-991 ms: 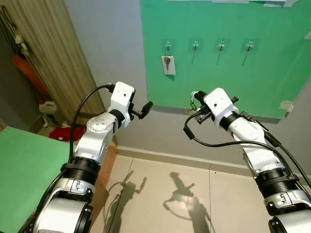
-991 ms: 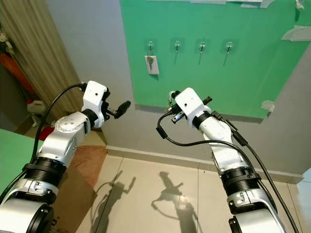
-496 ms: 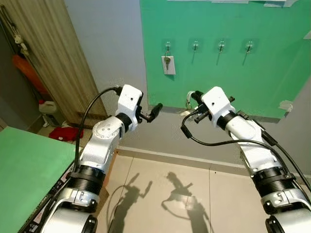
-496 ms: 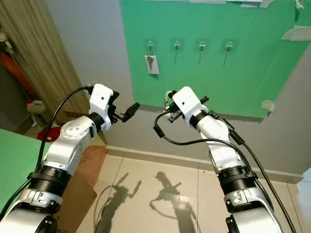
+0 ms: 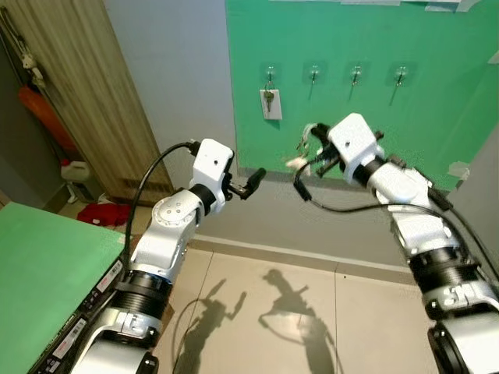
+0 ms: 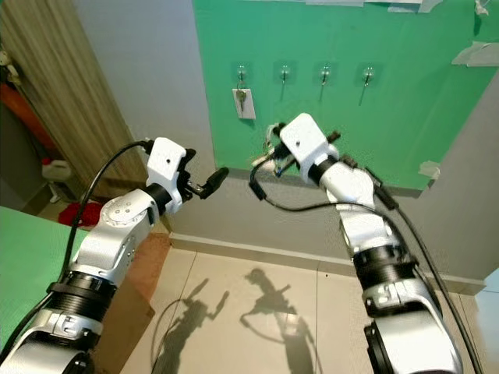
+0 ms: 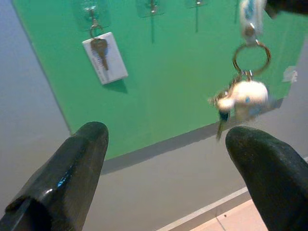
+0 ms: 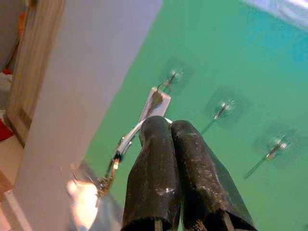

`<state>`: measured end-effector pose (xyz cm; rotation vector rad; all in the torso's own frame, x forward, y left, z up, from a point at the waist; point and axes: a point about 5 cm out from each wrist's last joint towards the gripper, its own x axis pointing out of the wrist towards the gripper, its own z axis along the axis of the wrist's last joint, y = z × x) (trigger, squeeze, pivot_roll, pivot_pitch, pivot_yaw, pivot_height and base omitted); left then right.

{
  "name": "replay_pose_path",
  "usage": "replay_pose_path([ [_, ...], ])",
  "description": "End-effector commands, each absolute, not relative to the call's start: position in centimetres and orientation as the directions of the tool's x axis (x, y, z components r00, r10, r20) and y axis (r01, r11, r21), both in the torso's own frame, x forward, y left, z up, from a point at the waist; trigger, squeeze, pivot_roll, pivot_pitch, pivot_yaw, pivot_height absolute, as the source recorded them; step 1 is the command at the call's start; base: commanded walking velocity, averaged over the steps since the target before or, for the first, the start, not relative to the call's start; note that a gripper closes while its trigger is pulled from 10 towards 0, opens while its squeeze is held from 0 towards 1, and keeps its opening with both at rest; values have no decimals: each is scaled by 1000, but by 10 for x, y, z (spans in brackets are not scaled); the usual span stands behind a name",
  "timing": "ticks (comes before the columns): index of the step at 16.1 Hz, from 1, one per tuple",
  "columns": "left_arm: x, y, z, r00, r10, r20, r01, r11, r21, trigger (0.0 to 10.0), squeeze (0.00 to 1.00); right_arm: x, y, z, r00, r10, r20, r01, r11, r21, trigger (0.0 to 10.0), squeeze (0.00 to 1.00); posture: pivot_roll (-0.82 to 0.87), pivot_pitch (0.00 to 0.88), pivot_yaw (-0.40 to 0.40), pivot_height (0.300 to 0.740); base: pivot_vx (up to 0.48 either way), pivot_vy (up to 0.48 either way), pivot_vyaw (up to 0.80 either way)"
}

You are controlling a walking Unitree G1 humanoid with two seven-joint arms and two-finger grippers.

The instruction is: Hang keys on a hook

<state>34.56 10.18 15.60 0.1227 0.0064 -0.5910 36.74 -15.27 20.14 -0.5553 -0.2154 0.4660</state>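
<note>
The right gripper [image 5: 313, 140], clamped shut on the keys [image 5: 297, 162], has risen toward the hooks [image 5: 313, 74] at centre frame; hanging is still to come. The left gripper [image 5: 256, 178] waits, spread empty

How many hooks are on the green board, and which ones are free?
4, in one row. The leftmost hook already holds a key with a white tag. The second hook, third hook and fourth hook are free. None looks hidden.
</note>
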Motion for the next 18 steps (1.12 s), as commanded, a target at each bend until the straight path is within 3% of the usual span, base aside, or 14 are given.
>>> replay_pose_path([
  [1,344,102,157,828,-559,-37,560,821,113,10000,0,369,-150,213,860,498,111,-370,759,-536,0,0,-165,0,86,740,0,0,0],
  [11,358,85,183,764,-645,31,637,761,124,10000,0,361,-144,226,809,558,185,-474,805,-357,0,0,-196,0,104,740,0,0,0],
  [18,363,81,197,736,-672,77,661,739,129,10000,0,350,-133,232,756,622,203,-569,779,-264,0,0,-203,0,107,740,0,0,0],
])
